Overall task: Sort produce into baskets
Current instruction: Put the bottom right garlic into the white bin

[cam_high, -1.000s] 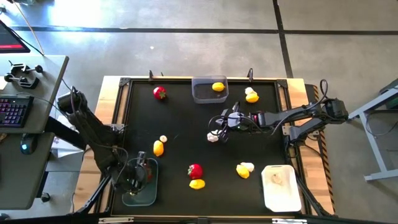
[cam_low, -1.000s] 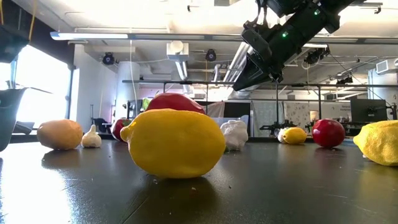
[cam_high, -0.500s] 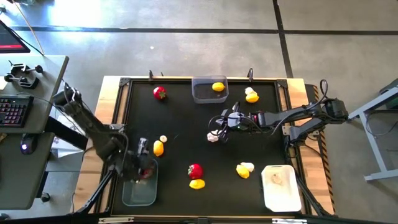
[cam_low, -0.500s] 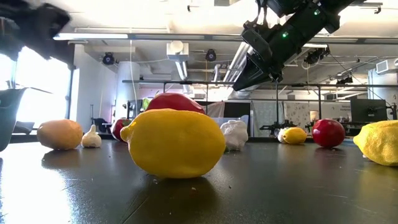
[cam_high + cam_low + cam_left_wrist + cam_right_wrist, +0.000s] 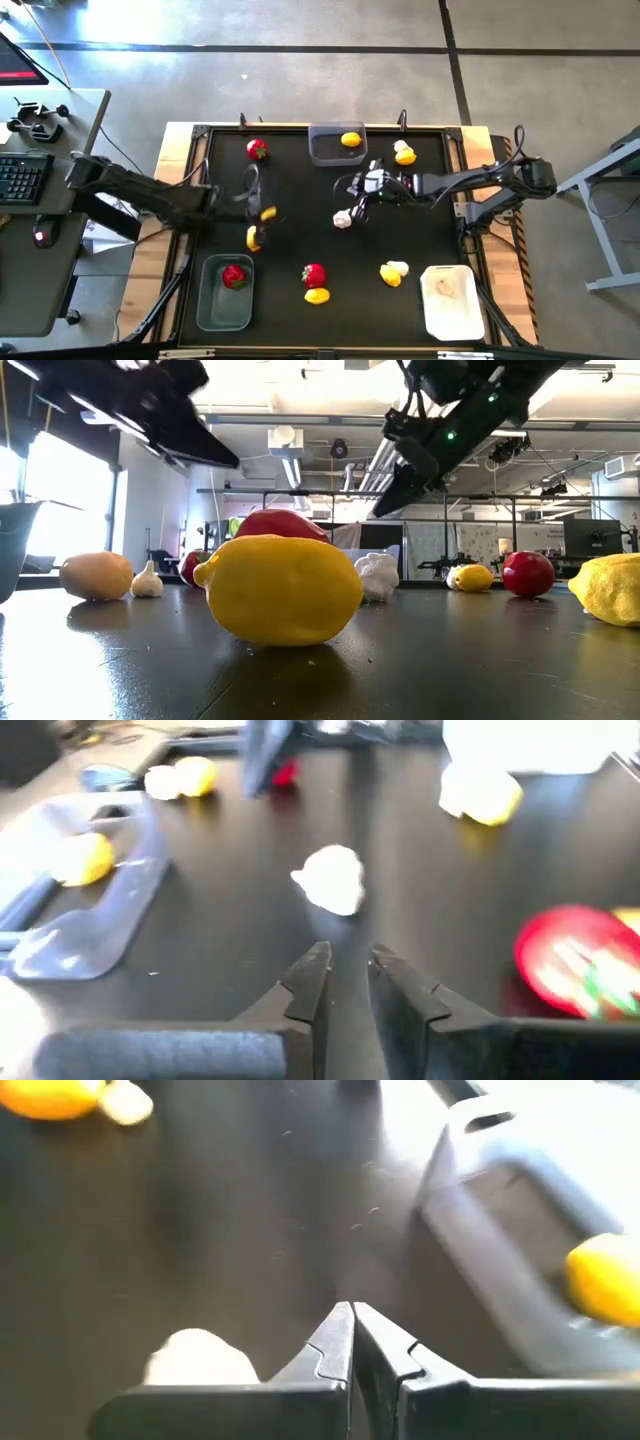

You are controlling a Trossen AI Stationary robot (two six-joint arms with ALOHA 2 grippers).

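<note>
Our left hand (image 5: 252, 190) hovers empty at 9 o'clock on the tabletop (image 5: 290, 255), fingers (image 5: 312, 982) slightly parted, just above a mango (image 5: 253, 238). Our right hand (image 5: 356, 192), pressed together, hangs over a garlic bulb (image 5: 342, 218) near center. 1 tomato (image 5: 234, 276) sits in the grey basket (image 5: 224, 312) at 7 o'clock.

No text, label, brand, number or sign is legible anywhere.
</note>
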